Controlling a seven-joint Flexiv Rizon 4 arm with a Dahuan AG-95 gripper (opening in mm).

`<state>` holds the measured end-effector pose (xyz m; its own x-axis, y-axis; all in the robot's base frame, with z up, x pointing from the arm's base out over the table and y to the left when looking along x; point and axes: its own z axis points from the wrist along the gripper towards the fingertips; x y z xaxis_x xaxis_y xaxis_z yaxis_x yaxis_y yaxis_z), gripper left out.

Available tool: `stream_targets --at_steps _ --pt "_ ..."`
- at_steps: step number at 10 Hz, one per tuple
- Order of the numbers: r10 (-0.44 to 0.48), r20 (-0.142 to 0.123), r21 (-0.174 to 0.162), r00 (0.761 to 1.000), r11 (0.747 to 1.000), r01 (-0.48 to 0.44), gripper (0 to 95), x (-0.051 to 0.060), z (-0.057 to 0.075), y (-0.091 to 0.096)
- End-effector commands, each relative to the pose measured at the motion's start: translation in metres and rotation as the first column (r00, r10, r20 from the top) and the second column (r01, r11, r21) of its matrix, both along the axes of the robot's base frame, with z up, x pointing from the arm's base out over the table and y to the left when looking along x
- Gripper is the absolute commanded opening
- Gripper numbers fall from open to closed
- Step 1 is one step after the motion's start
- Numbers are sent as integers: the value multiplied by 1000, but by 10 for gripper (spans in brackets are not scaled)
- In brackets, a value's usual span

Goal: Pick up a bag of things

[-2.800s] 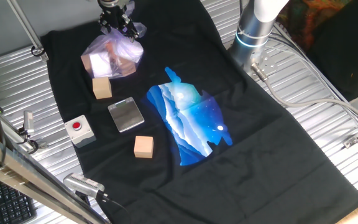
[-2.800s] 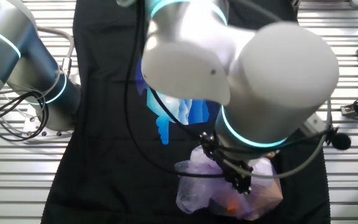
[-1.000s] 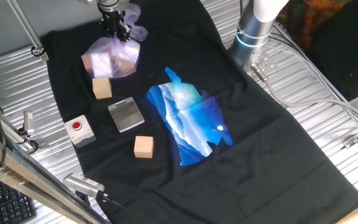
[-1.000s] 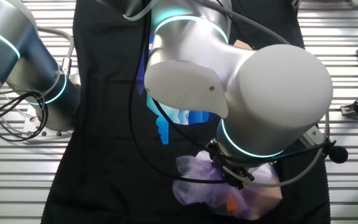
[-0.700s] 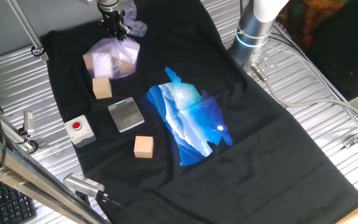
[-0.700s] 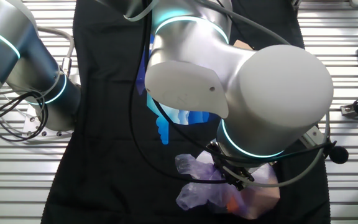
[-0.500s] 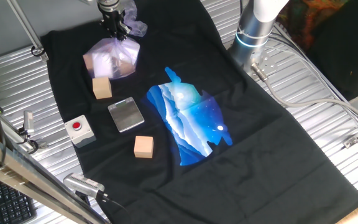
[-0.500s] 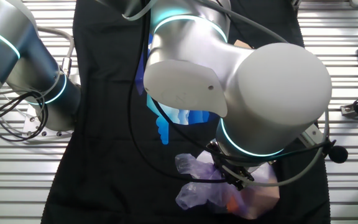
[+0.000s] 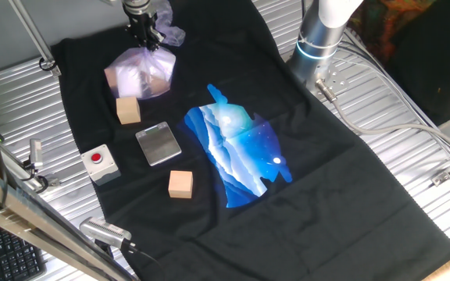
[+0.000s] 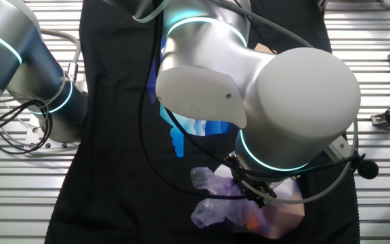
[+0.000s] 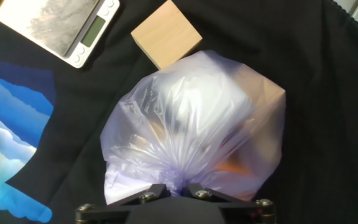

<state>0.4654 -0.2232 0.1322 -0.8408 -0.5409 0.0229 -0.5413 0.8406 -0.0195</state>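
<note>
The pale lavender plastic bag (image 9: 141, 72) rests at the far left of the black cloth, lumpy with blocky contents. My gripper (image 9: 144, 33) is shut on its gathered neck just below the loose top. In the hand view the bag (image 11: 194, 124) fills the middle and the gripper (image 11: 175, 186) pinches its twisted top between both fingers. In the other fixed view the bag (image 10: 239, 207) shows under the arm's wrist, with the gripper (image 10: 254, 192) partly hidden by the arm.
A tan wooden cube (image 9: 129, 110) lies just in front of the bag, and shows in the hand view (image 11: 166, 34). A silvery square plate (image 9: 158, 144), a second cube (image 9: 180, 184) and a red-button box (image 9: 99, 162) lie nearer. A blue print (image 9: 241, 152) covers the cloth's middle.
Since 2.8 s ago the gripper has moved down a little and closed on the bag's neck. Over the last half second nothing has visibly moved.
</note>
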Motion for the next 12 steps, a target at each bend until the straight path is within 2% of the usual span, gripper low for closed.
stream_targets --at_steps 1,12 --pt "-2 1 3 1000 1000 2 0 0 0 0" --pt "-24 8 11 1000 1000 24 0 3 3 0"
